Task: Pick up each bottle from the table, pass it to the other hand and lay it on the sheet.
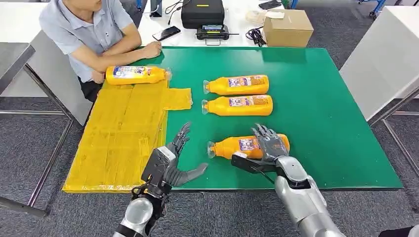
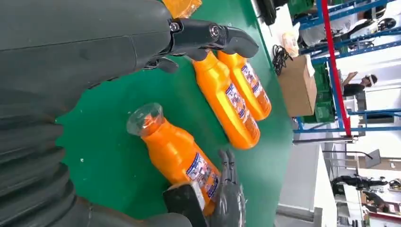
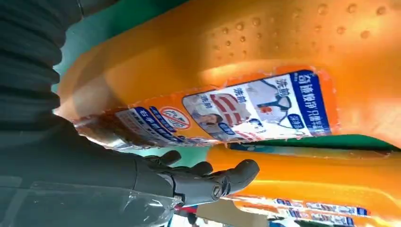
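Bottle [image 1: 248,146]: smooth, likely slippery plastic, best gripped mid-body where my right hand [image 1: 269,144] rests, fingers spread; left hand [image 1: 174,160] open, empty.

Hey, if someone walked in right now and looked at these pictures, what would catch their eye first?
Bright orange bottles lying on a green table: the nearest bottle lies under the right hand, with two more bottles side by side beyond it. Left of them a yellow sheet holds one bottle at its far end, near a seated person. The left hand hovers open beside the sheet.
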Available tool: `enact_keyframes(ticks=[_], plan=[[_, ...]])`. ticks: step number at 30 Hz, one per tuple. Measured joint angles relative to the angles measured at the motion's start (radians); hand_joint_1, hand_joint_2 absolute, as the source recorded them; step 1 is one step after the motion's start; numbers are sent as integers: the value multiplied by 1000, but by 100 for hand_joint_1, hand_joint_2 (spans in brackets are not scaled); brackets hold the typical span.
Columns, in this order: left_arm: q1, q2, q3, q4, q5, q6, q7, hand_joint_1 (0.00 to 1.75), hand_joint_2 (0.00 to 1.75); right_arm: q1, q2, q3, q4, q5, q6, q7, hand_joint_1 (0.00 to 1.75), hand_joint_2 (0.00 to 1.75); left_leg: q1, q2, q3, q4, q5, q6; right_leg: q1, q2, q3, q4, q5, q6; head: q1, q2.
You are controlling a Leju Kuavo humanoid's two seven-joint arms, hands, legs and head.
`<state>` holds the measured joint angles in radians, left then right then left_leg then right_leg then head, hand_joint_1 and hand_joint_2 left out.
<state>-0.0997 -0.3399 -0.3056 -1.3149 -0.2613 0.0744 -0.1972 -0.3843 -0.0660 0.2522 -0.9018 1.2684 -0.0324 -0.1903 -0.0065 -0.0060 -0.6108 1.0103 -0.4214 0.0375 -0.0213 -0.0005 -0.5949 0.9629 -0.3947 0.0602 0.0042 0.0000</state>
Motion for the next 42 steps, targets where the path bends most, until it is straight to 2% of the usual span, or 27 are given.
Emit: enact_keyframes(ticks=[18,19,20,21,22,26,27,29,30,36,42], plan=[[-6,0,0,12,0,-2,0,0,175,-69,-18,59,83,-3,27,23,0,175,0,1,5,0,0,0,0,0,4,0,2,-2,0,0],[-6,0,0,12,0,-2,0,0,175,-70,-18,59,84,-3,27,23,49,175,0,1,5,0,0,0,0,0,4,0,2,-2,0,0],[-6,0,0,12,0,-2,0,0,175,-71,-19,60,85,-3,27,23,150,175,0,1,5,0,0,0,0,0,4,0,2,-2,0,0],[-6,0,0,12,0,-2,0,0,175,-71,-19,60,87,-3,27,23,166,175,0,1,5,0,0,0,0,0,4,0,2,-2,0,0],[-6,0,0,12,0,-2,0,0,175,-71,-19,61,88,-3,31,23,175,175,0,1,5,0,0,0,0,0,4,0,2,-2,0,0],[-6,0,0,13,0,-3,0,0,175,-74,-26,74,101,-18,51,23,171,175,0,1,5,0,0,0,0,0,4,0,2,-2,0,0],[-7,0,0,13,0,-3,0,0,175,-79,-31,80,105,-26,59,22,175,175,0,1,5,0,0,0,0,0,4,0,2,-2,0,0],[-12,0,-1,19,0,-6,0,0,175,-89,-41,91,117,-45,70,16,166,175,0,-1,5,0,1,1,0,0,4,0,2,-2,0,0],[-13,0,-1,20,1,-6,0,0,175,-94,-45,95,122,-52,74,14,175,175,0,-1,5,0,1,1,0,0,4,-1,2,-2,0,0],[-28,0,-10,34,3,-10,0,0,175,-112,-74,109,148,-88,89,-13,175,175,0,-2,6,0,1,1,0,0,5,-1,2,-2,0,0],[-52,0,-34,63,34,-20,-3,0,175,-115,-131,114,169,-242,144,-116,175,175,-1,-2,7,0,1,1,0,0,8,-2,2,-2,0,0]])
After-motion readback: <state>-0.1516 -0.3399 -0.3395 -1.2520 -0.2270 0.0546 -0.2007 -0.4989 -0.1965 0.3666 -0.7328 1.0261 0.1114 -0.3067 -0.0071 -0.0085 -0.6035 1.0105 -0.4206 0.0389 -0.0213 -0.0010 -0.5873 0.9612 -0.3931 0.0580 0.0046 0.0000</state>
